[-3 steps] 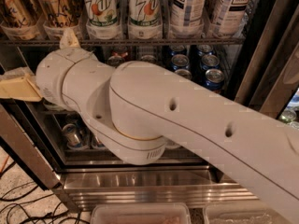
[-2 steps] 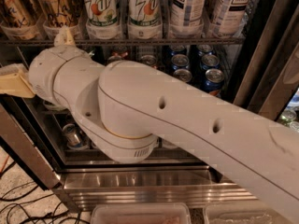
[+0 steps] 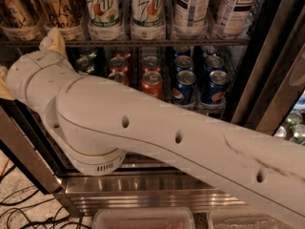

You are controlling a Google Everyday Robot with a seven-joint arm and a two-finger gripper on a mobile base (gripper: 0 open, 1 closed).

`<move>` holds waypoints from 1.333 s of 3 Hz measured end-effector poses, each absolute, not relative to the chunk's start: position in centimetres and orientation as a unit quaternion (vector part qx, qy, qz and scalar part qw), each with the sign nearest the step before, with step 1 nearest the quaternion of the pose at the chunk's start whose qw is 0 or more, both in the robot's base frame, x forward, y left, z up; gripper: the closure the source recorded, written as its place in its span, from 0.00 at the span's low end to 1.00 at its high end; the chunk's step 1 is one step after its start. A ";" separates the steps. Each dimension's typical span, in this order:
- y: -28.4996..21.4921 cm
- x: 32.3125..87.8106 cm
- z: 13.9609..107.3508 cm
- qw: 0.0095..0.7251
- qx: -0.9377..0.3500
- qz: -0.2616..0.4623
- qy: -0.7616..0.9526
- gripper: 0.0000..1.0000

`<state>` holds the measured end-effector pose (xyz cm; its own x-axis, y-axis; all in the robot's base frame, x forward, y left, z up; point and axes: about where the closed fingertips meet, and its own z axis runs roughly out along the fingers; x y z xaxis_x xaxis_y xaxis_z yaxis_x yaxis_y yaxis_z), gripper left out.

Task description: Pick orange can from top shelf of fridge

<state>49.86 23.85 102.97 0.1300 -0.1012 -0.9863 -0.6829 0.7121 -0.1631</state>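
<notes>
Two copper-orange cans with dark scribbled lettering stand at the left end of the top shelf (image 3: 143, 42) of the fridge (image 3: 143, 194): one orange can (image 3: 56, 6) and a second (image 3: 16, 8) to its left. My gripper (image 3: 27, 63) is at the far left, just below and in front of that shelf rail, under the orange cans. Its tan fingers (image 3: 53, 41) are spread apart, open and empty, one near the rail and one at the frame's left edge. My white arm crosses the view from lower right.
7UP bottles (image 3: 102, 8) and tea bottles (image 3: 190, 8) stand on the top shelf to the right. Red cola cans (image 3: 152, 82) and blue Pepsi cans (image 3: 183, 85) fill the rack below. The door frame (image 3: 267, 70) is at the right. Cables (image 3: 19, 209) lie on the floor.
My arm and gripper have moved left, so the lower finger now sits at the frame's left edge and the upper finger lies under the orange cans.
</notes>
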 end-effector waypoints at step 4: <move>21.7 49.4 103.0 0.690 -0.302 0.215 0.621 0.00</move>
<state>49.43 21.66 103.04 0.1355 -0.0792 -0.9876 -0.6715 0.7256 -0.1503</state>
